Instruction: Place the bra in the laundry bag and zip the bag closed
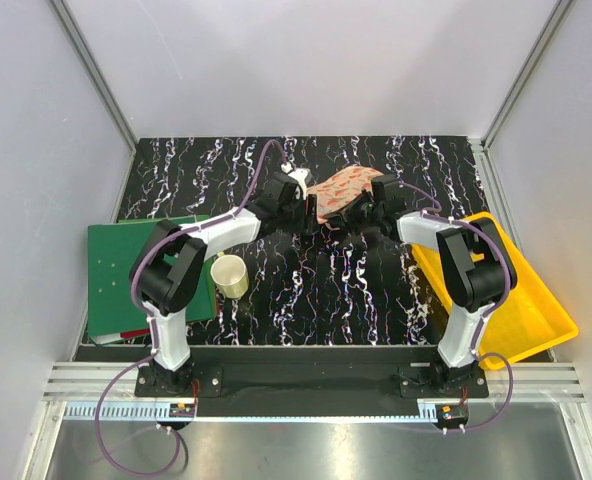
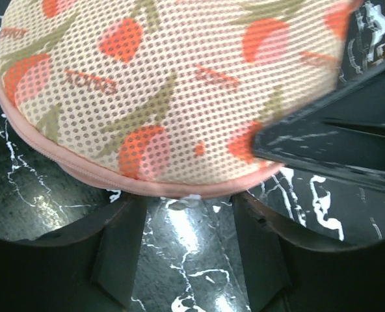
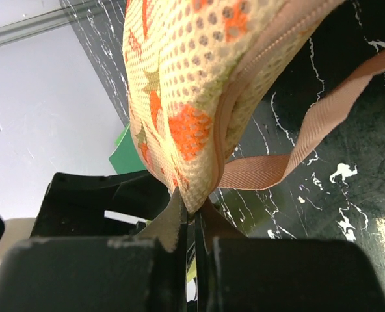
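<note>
The laundry bag [image 1: 341, 190], a peach mesh pouch with red marks, is held up off the black marbled table at the back middle, between both grippers. My right gripper [image 3: 196, 211] is shut on the bag's [image 3: 179, 84] lower seam end, next to its zip. A peach strap [image 3: 290, 156] loops out beside it. My left gripper [image 2: 189, 208] stands open just short of the bag's [image 2: 166, 84] pink zip rim, with only table between its fingers [image 2: 124, 247]. In the top view the left gripper [image 1: 304, 208] and the right gripper [image 1: 354, 212] flank the pouch. The bra is hidden.
A cream cup [image 1: 230, 275] stands left of centre next to a green board [image 1: 146, 270]. A yellow tray [image 1: 536, 300] lies at the right edge of the table. White walls and aluminium posts enclose the back and sides.
</note>
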`<control>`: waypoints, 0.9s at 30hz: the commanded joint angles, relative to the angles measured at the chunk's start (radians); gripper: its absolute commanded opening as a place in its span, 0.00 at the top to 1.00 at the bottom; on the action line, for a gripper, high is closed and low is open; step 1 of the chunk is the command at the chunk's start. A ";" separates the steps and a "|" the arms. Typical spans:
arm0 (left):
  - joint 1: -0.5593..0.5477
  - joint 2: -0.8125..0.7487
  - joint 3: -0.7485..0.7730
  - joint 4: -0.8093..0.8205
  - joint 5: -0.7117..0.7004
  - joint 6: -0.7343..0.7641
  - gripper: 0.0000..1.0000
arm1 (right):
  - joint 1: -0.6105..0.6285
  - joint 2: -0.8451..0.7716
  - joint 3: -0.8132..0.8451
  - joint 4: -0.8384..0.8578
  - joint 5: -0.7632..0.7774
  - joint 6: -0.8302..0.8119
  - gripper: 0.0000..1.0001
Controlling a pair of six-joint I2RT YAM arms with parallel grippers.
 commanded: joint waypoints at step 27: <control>-0.009 -0.157 -0.110 0.060 -0.039 -0.080 1.00 | -0.081 0.115 0.292 -0.353 -0.095 -0.364 0.62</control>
